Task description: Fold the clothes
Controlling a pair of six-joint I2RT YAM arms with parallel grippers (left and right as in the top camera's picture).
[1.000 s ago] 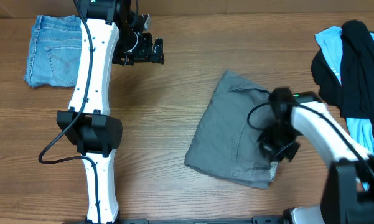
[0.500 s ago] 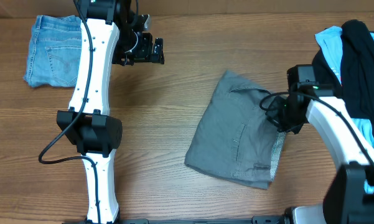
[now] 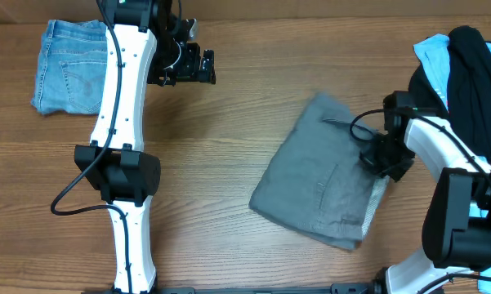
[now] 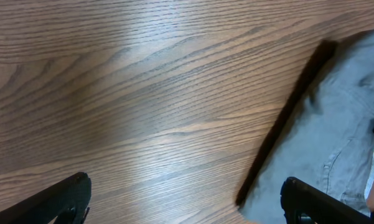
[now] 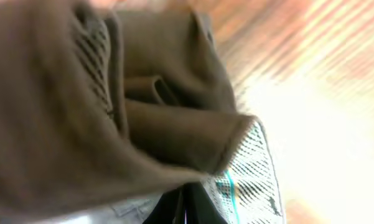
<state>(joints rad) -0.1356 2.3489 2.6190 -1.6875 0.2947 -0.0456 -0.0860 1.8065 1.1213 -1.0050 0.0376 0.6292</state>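
Overhead view: grey shorts lie flat on the desk, right of centre, turned at a slant. The right end effector sits on their right edge, so the bulk of the cloth spreads toward its 9 o'clock.

Right wrist view, blurred: bunched grey cloth and white mesh lining fill the left and lower middle of the frame and gather toward dark fingers at the bottom edge. This end effector is pinching a fold of the shorts.

Left end effector: above bare desk, well apart from the grey shorts, at their 10 o'clock. Left wrist view shows its fingertips spread wide, holding nothing.

Denim shorts lie at 9 o'clock of the left end effector. A black garment and a pale-blue garment are heaped at 1 o'clock of the right end effector.
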